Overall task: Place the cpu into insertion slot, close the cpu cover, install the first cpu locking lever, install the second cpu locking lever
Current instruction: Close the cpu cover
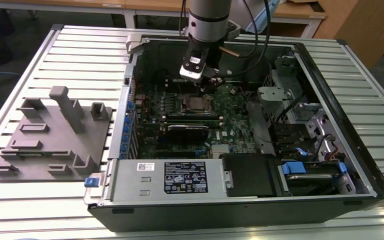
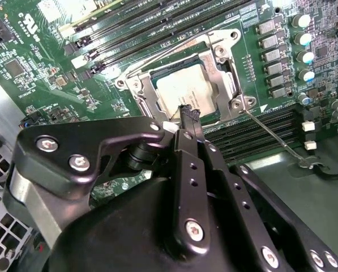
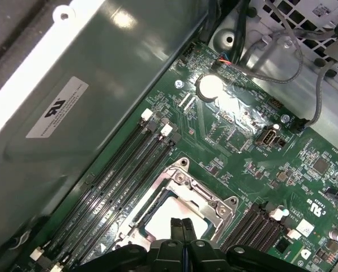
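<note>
While the cpu [image 2: 183,88] sits in the insertion slot [image 2: 225,68], the fingers [image 2: 187,116] are pressed together, empty.

Matt black gripper [image 2: 187,112] here, its smooth links dotted with bright steel screw heads; the cpu [image 2: 180,90] shows a dull silver-grey metal top, flat and unpolished; the cpu cover [image 2: 221,63] is brighter bare metal, glinting along its edges; a thin wire lever [image 2: 270,133], polished and shiny; the green board [image 3: 225,153] is lacquer-glossy, catching glare; in the first wrist view the case wall [image 3: 129,73] reads as dark painted sheet metal with a soft sheen, a white paper label [image 3: 56,107] on it; in the exterior view the table [image 1: 78,50] is pale ribbed metal; the grey fixture block [image 1: 52,135] looks like matt plastic.
</note>
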`<action>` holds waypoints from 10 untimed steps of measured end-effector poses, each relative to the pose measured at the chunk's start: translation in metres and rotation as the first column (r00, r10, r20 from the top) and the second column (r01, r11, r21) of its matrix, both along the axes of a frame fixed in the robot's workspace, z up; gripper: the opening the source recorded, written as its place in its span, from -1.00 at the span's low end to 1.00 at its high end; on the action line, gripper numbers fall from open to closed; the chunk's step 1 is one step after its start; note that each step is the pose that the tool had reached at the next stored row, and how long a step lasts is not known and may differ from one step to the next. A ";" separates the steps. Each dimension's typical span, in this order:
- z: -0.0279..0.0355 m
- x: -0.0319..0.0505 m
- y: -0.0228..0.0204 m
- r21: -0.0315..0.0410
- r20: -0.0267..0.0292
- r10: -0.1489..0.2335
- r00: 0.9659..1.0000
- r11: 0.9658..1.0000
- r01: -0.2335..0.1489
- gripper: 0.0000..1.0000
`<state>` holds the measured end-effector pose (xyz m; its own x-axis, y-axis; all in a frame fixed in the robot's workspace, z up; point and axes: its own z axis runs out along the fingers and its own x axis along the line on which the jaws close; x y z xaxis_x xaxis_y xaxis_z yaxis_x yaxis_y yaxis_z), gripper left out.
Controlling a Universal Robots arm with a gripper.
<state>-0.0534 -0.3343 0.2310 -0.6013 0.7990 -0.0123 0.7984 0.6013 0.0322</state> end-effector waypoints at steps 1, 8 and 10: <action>0.0000 0.0000 0.0000 0.000 0.000 0.000 1.000 1.000 0.000 -0.80; 0.0000 0.0000 0.0000 0.000 0.000 0.055 0.998 0.998 -0.055 -0.80; 0.0000 0.0000 0.0000 0.000 0.000 0.083 0.997 0.997 -0.083 -0.80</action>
<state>-0.0534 -0.3343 0.2309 -0.6653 0.7465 -0.0123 0.7459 0.6653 0.0322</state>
